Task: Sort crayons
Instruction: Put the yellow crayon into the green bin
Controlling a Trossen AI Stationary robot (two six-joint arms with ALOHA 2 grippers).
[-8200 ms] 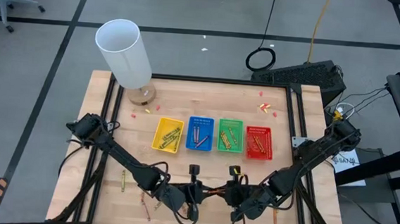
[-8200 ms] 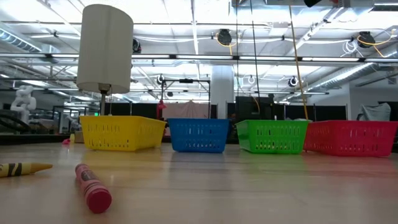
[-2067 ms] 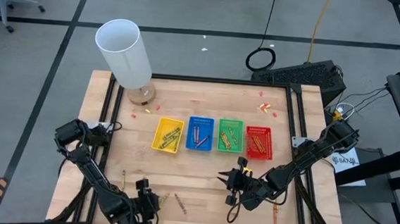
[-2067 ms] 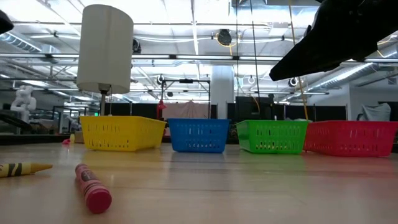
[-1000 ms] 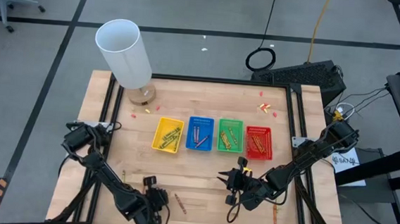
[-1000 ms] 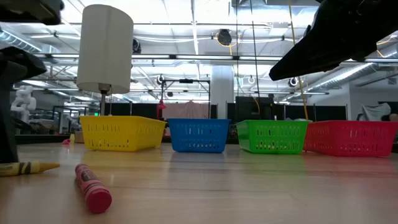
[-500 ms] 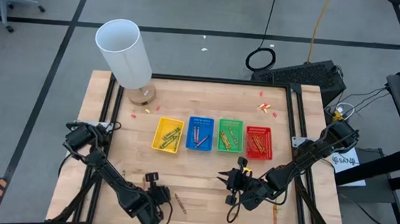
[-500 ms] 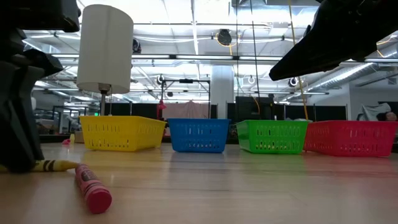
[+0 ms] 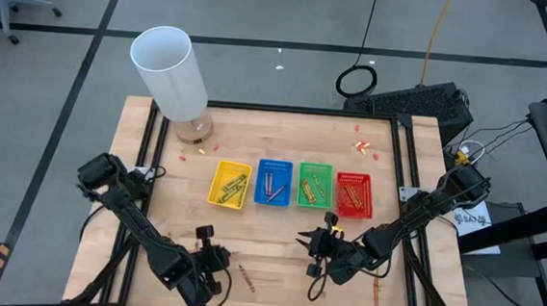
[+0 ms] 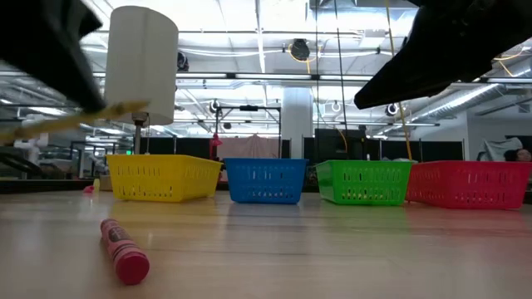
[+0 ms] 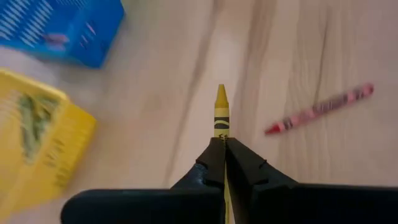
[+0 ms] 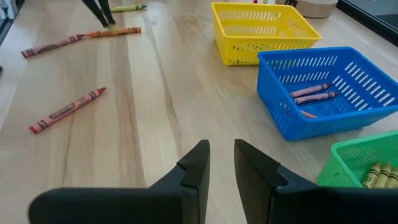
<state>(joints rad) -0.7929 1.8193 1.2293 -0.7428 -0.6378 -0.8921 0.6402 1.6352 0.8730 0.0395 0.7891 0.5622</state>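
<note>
High view showed the sorting well under way: the yellow tray (image 9: pixel 230 184), blue tray (image 9: pixel 273 182), green tray (image 9: pixel 315 184) and red tray (image 9: pixel 354 194) stood in a row at the middle of the frame, each already holding several crayons. By this picture, most of the work appeared done, though a few sticks were left loose on the table (image 9: pixel 284 134).

The left gripper (image 9: pixel 216 257), at the lower left of centre in the high view, had its jaws clamped together on a yellow crayon (image 11: pixel 221 113), whose tip stuck out past the fingertips in the left wrist view. The low view showed that crayon (image 10: pixel 79 120) lifted clear of the wood at the upper left of the frame, tilted, so the pick-up looked complete and a handover to the right gripper was probably next.

Left on the table were a red crayon (image 9: pixel 245 278) just beside the left gripper in the lower centre, and another crayon (image 9: pixel 375 297) at the lower right near the table's edge. The right wrist view added more at its upper left: a red crayon, an orange crayon (image 12: pixel 117 31) and a green crayon (image 12: pixel 129 8).

The right gripper (image 9: pixel 318 256) hovered below the green tray, its jaws slightly apart and holding nothing.
</note>
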